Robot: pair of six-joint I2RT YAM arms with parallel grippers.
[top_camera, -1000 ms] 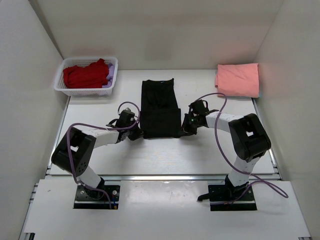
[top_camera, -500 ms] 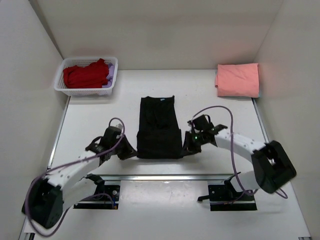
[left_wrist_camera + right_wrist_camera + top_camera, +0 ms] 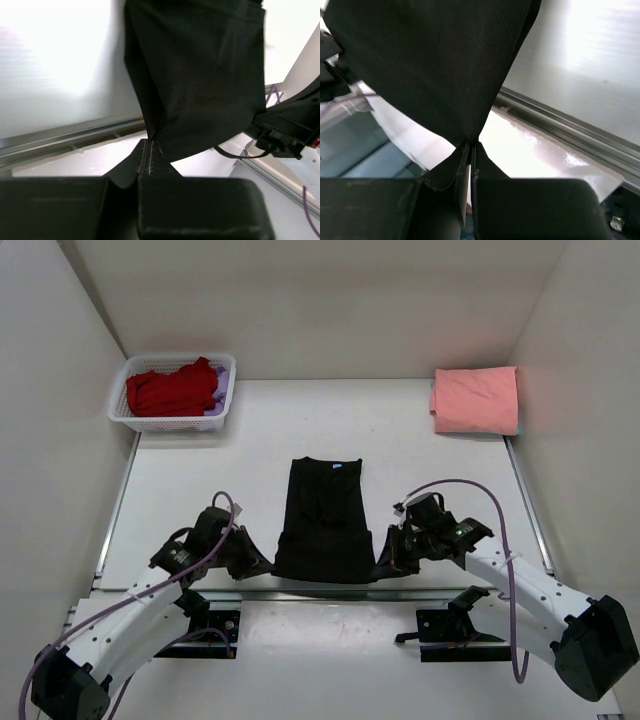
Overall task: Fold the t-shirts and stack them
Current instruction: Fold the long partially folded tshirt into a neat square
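While my left gripper (image 3: 266, 565) and right gripper (image 3: 385, 564) each pinch a near hem corner of the black t-shirt (image 3: 325, 515) at the table (image 3: 180, 480) edge, I see bare tabletop either side. Farther back, the white basket (image 3: 120, 418) sits left and the folded salmon-pink t-shirt (image 3: 475, 400) right.

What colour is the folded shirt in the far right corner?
The folded shirt is salmon pink; the top external view shows it best.
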